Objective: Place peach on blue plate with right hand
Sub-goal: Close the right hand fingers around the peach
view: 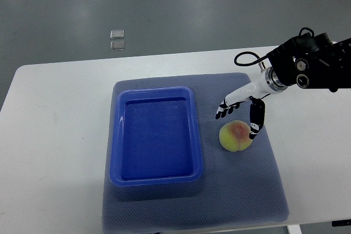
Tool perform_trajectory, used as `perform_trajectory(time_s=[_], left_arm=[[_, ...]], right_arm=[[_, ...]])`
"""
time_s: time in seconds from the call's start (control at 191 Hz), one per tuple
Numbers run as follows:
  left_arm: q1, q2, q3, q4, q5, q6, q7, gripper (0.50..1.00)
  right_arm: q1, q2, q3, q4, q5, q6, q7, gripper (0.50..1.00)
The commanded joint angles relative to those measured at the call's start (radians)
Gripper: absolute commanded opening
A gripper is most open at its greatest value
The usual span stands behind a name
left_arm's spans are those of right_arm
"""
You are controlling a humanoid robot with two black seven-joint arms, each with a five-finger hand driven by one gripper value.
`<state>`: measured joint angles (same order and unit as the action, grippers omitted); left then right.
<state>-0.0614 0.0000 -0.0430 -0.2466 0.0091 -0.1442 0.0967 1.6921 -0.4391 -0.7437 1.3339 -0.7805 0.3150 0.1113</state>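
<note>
The peach (235,136) is seen lying on the grey mat (247,190), just right of the blue plate (156,176) and apart from it. The right hand (240,114) is held directly over the peach's far side, fingers spread, the thumb touching its right flank; nothing is gripped yet. The fruit is roundish, so no long axis is offered. The left arm is not shown

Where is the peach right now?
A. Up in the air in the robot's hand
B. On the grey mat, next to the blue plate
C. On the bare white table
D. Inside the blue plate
B: the peach sits on the grey mat, to the right of the blue plate, which holds nothing, with the right hand just over it.
</note>
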Motion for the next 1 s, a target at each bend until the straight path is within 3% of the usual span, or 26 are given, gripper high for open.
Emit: perform_trajectory(time_s=[0.0, 0.378, 0.535, 0.54, 0.766, 0.771, 0.813, 0.897, 0.902, 0.944, 0.996], left_arm=[[0.0, 0.0, 0.0, 0.0, 0.0, 0.0, 0.0, 1.0], [0.0, 0.0, -0.005, 0.006, -0.001, 0.006, 0.0, 1.0], [0.0, 0.0, -0.005, 0.006, -0.003, 0.008, 0.0, 1.0], [0.0, 0.0, -0.005, 0.006, -0.003, 0.008, 0.0, 1.0], [0.0, 0.0, -0.005, 0.007, -0.003, 0.009, 0.0, 1.0], [0.0, 0.0, -0.005, 0.007, -0.003, 0.011, 0.0, 1.0], [0.002, 0.0, -0.005, 0.015, -0.003, 0.011, 0.0, 1.0], [0.0, 0.0, -0.005, 0.023, -0.003, 0.011, 0.0, 1.0], [0.0, 0.0, -0.005, 0.032, -0.001, 0.011, 0.0, 1.0], [0.0, 0.0, -0.005, 0.032, -0.001, 0.011, 0.0, 1.0], [0.0, 0.0, -0.005, 0.032, -0.001, 0.011, 0.0, 1.0]], right_arm=[[-0.026, -0.003, 0.001, -0.005, -0.017, -0.013, 0.001, 0.93], [-0.089, -0.007, 0.009, -0.007, -0.019, -0.077, 0.005, 0.924], [-0.103, -0.007, 0.009, -0.007, -0.02, -0.097, 0.005, 0.885], [-0.114, -0.007, 0.017, -0.008, -0.02, -0.103, 0.007, 0.862], [-0.143, -0.012, 0.049, -0.016, -0.02, -0.109, 0.005, 0.819], [-0.146, -0.013, 0.049, -0.018, -0.02, -0.109, 0.007, 0.787], [-0.149, -0.015, 0.05, -0.018, -0.02, -0.111, 0.007, 0.731], [-0.149, -0.017, 0.052, -0.018, -0.02, -0.113, 0.007, 0.723], [-0.149, -0.024, 0.053, -0.018, -0.019, -0.119, 0.005, 0.689], [-0.14, -0.038, 0.052, -0.018, -0.02, -0.119, 0.005, 0.589], [-0.14, -0.038, 0.052, -0.018, -0.02, -0.119, 0.005, 0.588]])
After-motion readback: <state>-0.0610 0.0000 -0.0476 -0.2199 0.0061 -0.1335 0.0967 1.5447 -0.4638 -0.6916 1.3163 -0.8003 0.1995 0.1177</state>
